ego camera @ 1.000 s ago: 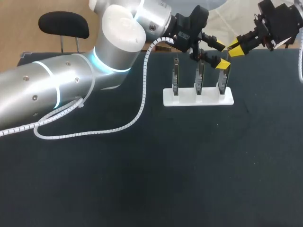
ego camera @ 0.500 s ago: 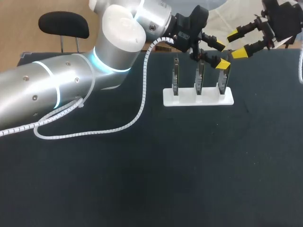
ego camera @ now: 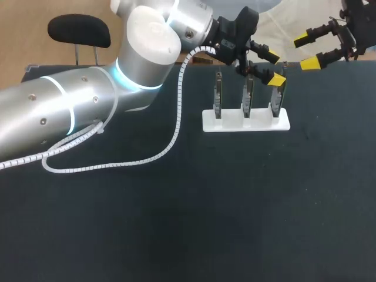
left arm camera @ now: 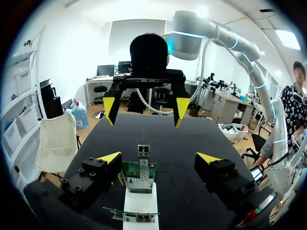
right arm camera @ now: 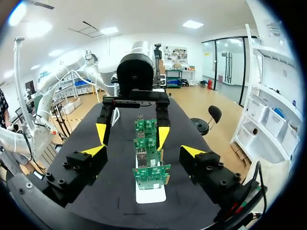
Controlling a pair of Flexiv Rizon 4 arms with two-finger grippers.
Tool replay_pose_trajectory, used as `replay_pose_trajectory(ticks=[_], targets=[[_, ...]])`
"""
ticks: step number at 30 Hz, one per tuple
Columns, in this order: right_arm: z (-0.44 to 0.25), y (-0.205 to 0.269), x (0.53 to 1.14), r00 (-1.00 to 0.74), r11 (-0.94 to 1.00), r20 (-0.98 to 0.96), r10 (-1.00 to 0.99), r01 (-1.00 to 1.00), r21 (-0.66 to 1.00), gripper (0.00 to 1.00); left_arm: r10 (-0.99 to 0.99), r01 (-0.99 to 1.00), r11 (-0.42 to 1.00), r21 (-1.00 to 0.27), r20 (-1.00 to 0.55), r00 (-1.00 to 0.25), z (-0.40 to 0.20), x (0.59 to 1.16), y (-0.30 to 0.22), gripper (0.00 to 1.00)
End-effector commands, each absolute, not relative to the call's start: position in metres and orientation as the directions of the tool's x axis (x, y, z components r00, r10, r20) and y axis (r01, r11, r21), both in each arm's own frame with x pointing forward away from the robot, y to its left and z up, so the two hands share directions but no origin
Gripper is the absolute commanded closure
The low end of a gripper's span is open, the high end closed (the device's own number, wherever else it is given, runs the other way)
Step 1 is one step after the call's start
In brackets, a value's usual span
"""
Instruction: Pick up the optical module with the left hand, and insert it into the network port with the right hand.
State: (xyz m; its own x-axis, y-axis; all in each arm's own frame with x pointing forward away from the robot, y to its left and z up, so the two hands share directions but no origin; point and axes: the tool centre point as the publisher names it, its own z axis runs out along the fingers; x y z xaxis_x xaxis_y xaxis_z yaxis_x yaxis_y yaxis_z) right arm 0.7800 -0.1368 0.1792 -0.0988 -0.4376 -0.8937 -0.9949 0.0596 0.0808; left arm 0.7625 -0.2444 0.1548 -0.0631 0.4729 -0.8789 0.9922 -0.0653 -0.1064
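A white rack point(ego camera: 247, 121) holds three upright green circuit boards. The optical module point(left arm camera: 143, 151) is a small metal piece that stands in the port at the top of the end board point(left arm camera: 138, 171), between my left gripper's fingers without touching them. My left gripper point(ego camera: 274, 68) hovers open over that board point(ego camera: 277, 97). My right gripper point(ego camera: 306, 51) is open and empty, off to the rack's right and apart from it. In the right wrist view the right gripper point(right arm camera: 143, 151) looks along the row of boards point(right arm camera: 151, 176), with the left gripper point(right arm camera: 132, 133) beyond. The right gripper point(left arm camera: 145, 104) shows ahead in the left wrist view.
The black tabletop point(ego camera: 235, 205) stretches wide in front of the rack. My left arm's white spiral cable point(ego camera: 147, 158) droops onto the table at the left.
My right gripper has opened and drawn back up and to the right, away from the rack. The left arm and the boards have stayed where they were.
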Motion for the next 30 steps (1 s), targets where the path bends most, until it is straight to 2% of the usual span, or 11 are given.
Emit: replay_pose_trajectory(ticks=[1,6,7,8,30], targets=[[0.180,-0.140,0.776,-0.101,0.064,-0.898,-0.428,-0.995,0.081,0.00,0.475,0.992,-0.068,-0.107,-0.878,-0.062,0.155,0.764,-0.245,0.00],[0.181,-0.142,0.775,-0.101,0.064,-0.900,-0.423,-0.995,0.081,0.00,0.475,0.992,-0.068,-0.107,-0.878,-0.062,0.155,0.764,-0.245,0.00],[0.181,-0.142,0.774,-0.100,0.063,-0.901,-0.423,-0.995,0.081,0.53,0.475,0.992,-0.068,-0.107,-0.878,-0.062,0.155,0.764,-0.245,0.00],[0.181,-0.142,0.774,-0.098,0.063,-0.902,-0.421,-0.995,0.079,0.98,0.475,0.992,-0.068,-0.107,-0.878,-0.062,0.155,0.764,-0.245,0.00],[0.186,-0.124,0.777,-0.063,0.028,-0.905,-0.420,-0.998,0.056,1.00,0.475,0.992,-0.068,-0.107,-0.878,-0.062,0.155,0.764,-0.245,0.00]])
